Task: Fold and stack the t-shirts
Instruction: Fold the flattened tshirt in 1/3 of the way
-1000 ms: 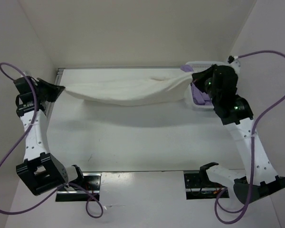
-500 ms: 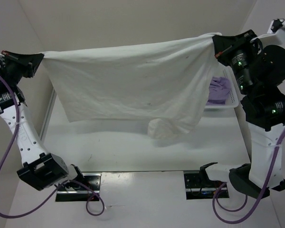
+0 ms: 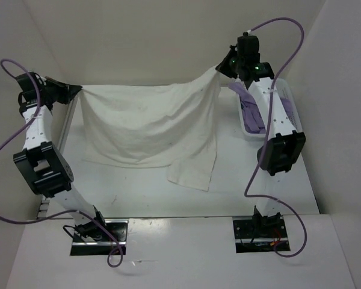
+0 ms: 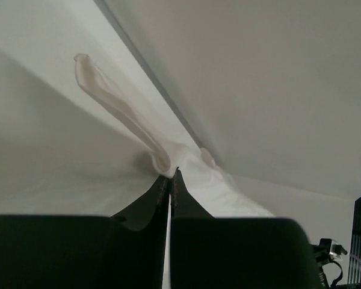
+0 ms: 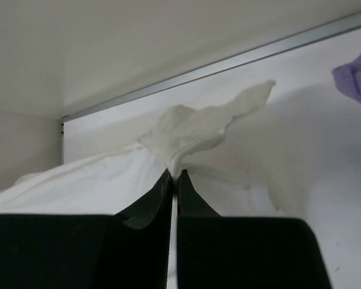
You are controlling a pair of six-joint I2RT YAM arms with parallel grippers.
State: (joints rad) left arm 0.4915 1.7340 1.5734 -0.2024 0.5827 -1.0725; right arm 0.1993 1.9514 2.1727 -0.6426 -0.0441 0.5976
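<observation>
Top view: a cream-white cloth t-shirt hangs spread above the white table, between the left gripper and the right gripper. A lavender cloth t-shirt lies in a white perforated plastic basket.

Left wrist: the jaws are clenched on a white fold.

Right wrist: the jaws pinch bunched white cloth.

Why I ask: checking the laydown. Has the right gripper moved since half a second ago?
Yes. Seen from above, the right gripper, shut on the white t-shirt, shifted left: from over the basket to just past its far left corner.
</observation>
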